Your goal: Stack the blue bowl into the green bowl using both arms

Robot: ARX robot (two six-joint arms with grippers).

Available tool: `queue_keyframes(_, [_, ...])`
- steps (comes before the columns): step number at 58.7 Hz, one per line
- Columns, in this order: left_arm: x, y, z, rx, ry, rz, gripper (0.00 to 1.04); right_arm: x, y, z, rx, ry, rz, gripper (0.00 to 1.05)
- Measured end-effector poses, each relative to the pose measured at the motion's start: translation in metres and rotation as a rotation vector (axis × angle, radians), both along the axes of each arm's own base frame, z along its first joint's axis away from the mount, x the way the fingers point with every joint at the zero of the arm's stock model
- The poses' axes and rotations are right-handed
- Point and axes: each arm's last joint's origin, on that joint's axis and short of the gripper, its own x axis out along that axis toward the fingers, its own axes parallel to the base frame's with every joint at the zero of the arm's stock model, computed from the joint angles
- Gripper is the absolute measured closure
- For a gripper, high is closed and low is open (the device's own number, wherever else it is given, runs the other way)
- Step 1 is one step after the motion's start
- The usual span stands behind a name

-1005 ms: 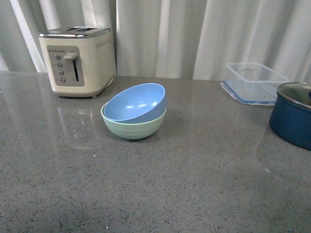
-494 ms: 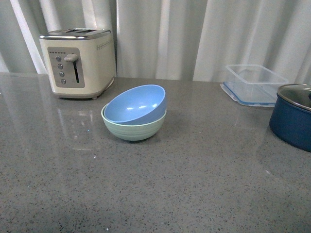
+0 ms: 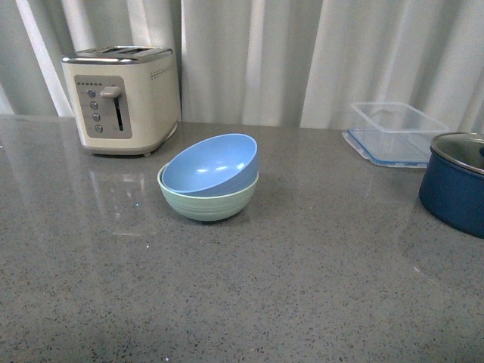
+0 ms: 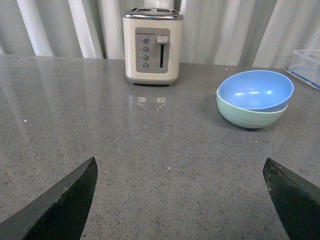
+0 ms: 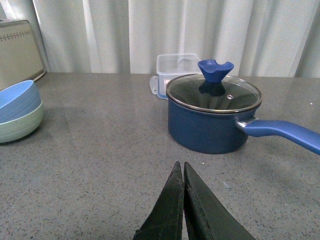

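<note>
The light blue bowl sits tilted inside the pale green bowl on the grey countertop. Both also show in the left wrist view, the blue bowl resting in the green bowl, and at the edge of the right wrist view, blue bowl over green bowl. Neither arm shows in the front view. My left gripper is open and empty, well back from the bowls. My right gripper is shut and empty, over bare counter away from the bowls.
A cream toaster stands behind the bowls to the left. A clear plastic container and a dark navy pot with a glass lid stand at the right. The pot's long handle points sideways near my right gripper.
The stacked bowls have not moved. The front view has shifted slightly, so everything sits a little lower in the picture.
</note>
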Motion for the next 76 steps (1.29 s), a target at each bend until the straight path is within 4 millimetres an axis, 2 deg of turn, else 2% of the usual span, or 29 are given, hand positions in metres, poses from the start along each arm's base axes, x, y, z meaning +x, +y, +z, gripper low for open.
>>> queue_keyframes(30, [0.0, 0.0, 0.0, 0.0, 0.0, 0.0, 0.07, -0.01, 0.0, -0.001, 0.0, 0.0, 0.0, 1.04])
queue_keyframes(39, [0.0, 0.0, 0.0, 0.0, 0.0, 0.0, 0.07, -0.021, 0.0, -0.003, 0.0, 0.006, 0.003, 1.04])
queue_keyframes(60, [0.0, 0.0, 0.0, 0.0, 0.0, 0.0, 0.07, -0.021, 0.0, -0.003, -0.001, 0.005, 0.003, 1.04])
queue_keyframes(76, [0.0, 0.0, 0.0, 0.0, 0.0, 0.0, 0.07, -0.021, 0.0, -0.003, -0.001, 0.006, 0.003, 0.6])
